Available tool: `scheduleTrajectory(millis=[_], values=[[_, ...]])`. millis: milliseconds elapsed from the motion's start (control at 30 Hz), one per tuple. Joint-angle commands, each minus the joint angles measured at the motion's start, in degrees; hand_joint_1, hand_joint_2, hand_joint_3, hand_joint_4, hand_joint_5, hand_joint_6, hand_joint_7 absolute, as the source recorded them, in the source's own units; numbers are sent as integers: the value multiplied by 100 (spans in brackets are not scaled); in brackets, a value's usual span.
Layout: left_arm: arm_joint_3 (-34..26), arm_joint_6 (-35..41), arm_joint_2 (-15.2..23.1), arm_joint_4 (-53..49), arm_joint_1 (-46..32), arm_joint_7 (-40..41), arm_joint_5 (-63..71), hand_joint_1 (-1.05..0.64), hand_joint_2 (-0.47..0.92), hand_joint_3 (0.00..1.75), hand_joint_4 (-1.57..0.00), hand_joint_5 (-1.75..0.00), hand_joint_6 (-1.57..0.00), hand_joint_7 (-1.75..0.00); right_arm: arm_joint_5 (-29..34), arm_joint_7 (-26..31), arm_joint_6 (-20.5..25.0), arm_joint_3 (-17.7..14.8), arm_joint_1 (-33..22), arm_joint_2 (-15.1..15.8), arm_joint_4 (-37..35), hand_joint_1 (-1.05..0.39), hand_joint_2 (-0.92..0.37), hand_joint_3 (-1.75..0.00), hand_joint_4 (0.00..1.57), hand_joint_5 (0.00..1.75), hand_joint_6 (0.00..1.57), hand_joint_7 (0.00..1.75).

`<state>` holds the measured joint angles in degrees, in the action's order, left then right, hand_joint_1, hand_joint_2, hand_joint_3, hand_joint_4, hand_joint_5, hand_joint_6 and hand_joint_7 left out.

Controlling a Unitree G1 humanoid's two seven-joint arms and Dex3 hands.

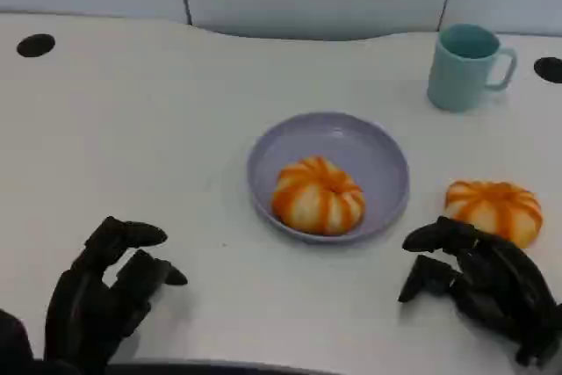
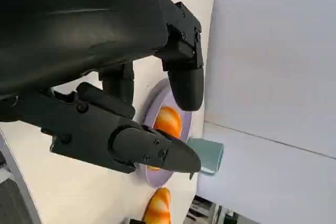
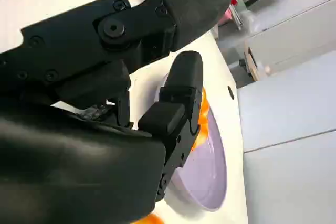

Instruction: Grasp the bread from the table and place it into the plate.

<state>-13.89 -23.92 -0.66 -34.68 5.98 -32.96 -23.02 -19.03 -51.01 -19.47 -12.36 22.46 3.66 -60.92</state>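
The round orange-and-cream striped bread roll point(image 1: 494, 208) lies on the white table point(image 1: 132, 129), just right of the shallow lavender plate point(image 1: 378, 151), which already holds a matching striped roll point(image 1: 318, 196). My right hand point(image 1: 479, 283) sits just in front of it, fingers apart, holding nothing; my left hand point(image 1: 105, 292) rests loosely spread and empty. I'd cup the roll from above, squeezing gently. It's slightly wider left-to-right, dome upward.
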Motion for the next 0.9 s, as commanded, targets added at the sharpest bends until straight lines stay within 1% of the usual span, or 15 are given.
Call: scheduleTrajectory(millis=[33, 433, 567, 700, 900], values=[[-19, 33, 60, 67, -77, 72, 32, -58, 92, 13, -32, -175, -24, -155, 90, 90, 96, -3, -146, 49, -81, -53, -92, -9, 66, 138, 79, 80], [-21, 61, 42, 98, -104, 53, 26, -61, 92, 11, -33, -175, -25, -155, 75, 73, 231, -21, -190, 38, 40, -53, -92, -8, 66, 138, 79, 80], [-30, 97, 44, 104, -111, 28, -1, -60, 92, 11, -33, -175, -25, -155, 133, 75, 55, -22, -176, 45, -85, -54, -92, -9, 67, 139, 79, 79], [-49, 122, 33, 125, -119, 2, -43, -60, 92, 10, -31, -175, -23, -154, 149, 102, 53, -22, -184, 47, -82, -54, -92, -8, 66, 136, 80, 79], [-28, 96, 45, 117, -125, 11, -13, -59, 92, 11, -30, -175, -24, -154, 143, 20, -87, -47, -142, 41, -211, -53, -92, -9, 68, 136, 80, 79]])
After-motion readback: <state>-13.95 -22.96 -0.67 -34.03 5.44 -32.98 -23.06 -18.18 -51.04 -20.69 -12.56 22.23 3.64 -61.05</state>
